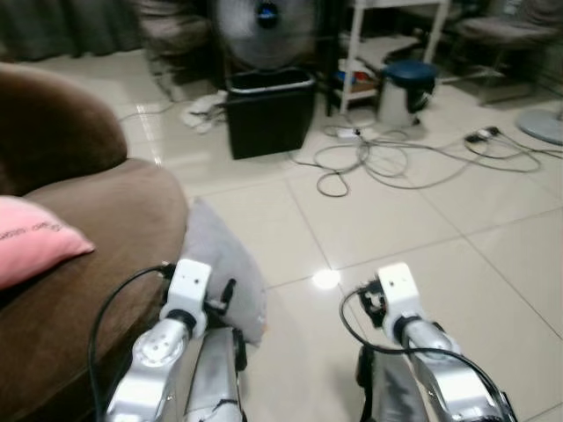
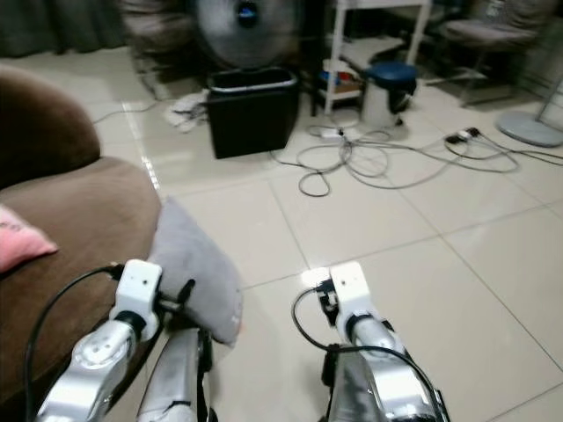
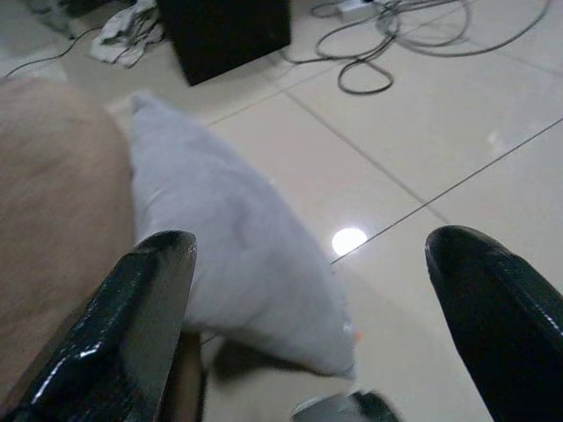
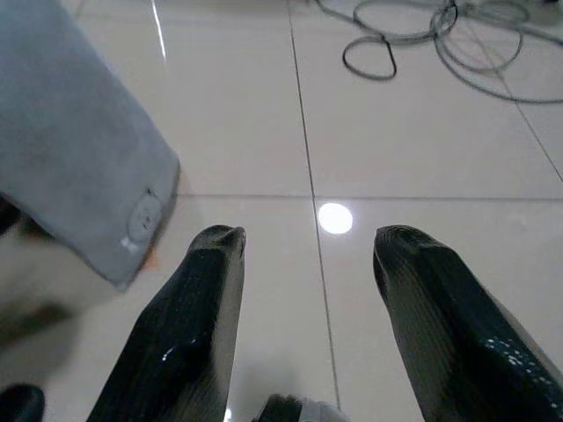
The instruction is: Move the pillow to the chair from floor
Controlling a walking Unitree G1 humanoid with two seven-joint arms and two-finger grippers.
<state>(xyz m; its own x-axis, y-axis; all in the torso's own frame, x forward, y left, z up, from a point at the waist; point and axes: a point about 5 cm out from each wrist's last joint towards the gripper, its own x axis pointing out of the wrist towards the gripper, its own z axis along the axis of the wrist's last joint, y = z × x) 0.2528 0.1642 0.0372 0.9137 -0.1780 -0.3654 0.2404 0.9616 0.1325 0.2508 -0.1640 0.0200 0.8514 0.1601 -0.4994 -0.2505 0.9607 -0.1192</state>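
Glossy cream floor tiles (image 1: 422, 237) run beneath the left gripper (image 3: 308, 308), fingers spread wide, and the right gripper (image 4: 303, 281), also parted, empty; the grey pillow (image 1: 224, 264) leans on the brown chair (image 1: 97, 255); farther off, tangled cables (image 1: 387, 158); a black bin (image 1: 270, 110), contents unseen.

black bin (image 1: 270, 112), fan (image 1: 265, 28), tangled cables (image 1: 387, 158)
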